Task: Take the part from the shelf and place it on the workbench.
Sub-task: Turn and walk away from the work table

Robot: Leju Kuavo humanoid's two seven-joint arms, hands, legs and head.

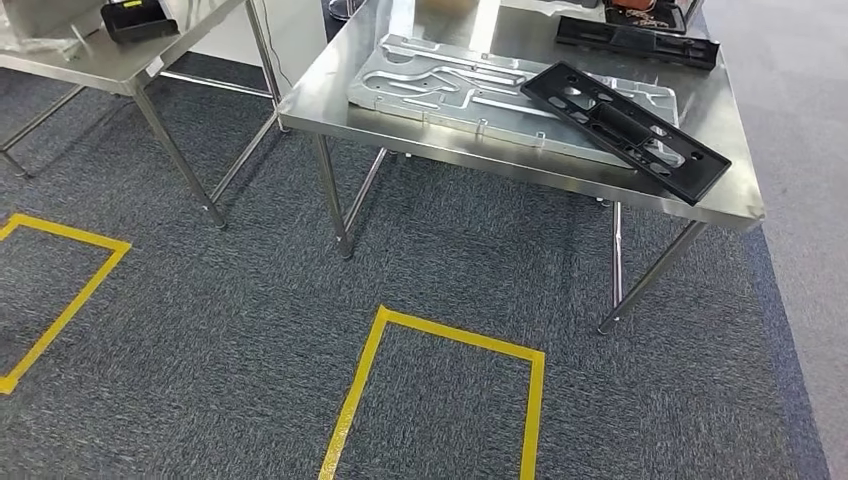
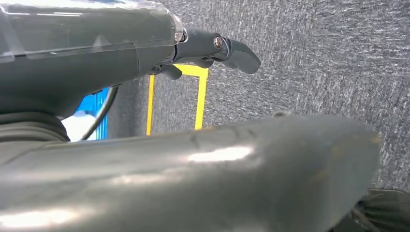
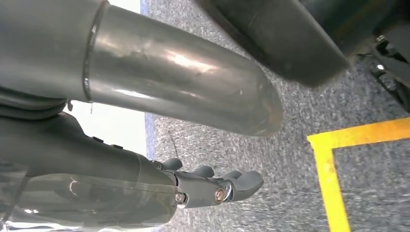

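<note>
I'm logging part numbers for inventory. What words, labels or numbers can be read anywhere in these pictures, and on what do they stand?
No text is readable.
Small yellow label on the black box on the far steel table: too small to read.
Long black plastic frame and grey metal plate on the near steel workbench: no markings visible.
Yellow tape squares on the grey carpet: plain lines, no lettering.

Under me lies dark grey carpet (image 1: 250, 300), marked with yellow tape rectangles (image 1: 440, 340), one just ahead and another at the left (image 1: 60, 290). A steel table (image 1: 730, 200) stands ahead on thin legs, its top shiny with reflected light. A second steel table (image 1: 130, 75) stands far left. Paler floor (image 1: 800, 120) runs along the right.
</note>
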